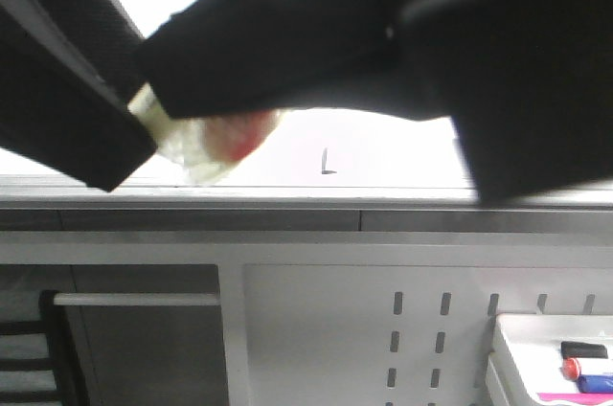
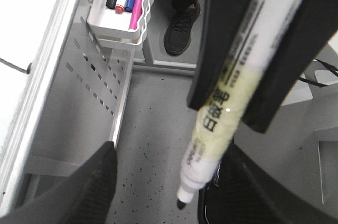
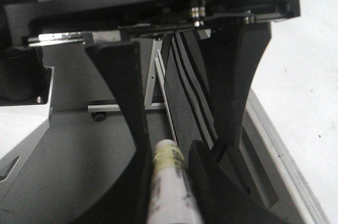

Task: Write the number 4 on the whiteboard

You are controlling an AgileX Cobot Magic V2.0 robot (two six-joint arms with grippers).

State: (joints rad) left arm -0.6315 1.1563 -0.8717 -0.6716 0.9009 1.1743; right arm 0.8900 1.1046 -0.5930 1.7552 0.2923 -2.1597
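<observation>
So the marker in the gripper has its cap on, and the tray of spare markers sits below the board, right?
Not quite. The marker is uncapped: the left wrist view shows its bare black tip. The rest holds: the tray of spare markers does sit below the board.

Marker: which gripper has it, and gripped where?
The marker is clamped in a black gripper around mid-barrel, tip exposed below. The right wrist view shows fingers closed on a white barrel. Which arm: unclear.

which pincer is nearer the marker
Right. The right pincer grips the marker by its barrel; the left pincer is open, its fingers either side of the tip.
</observation>
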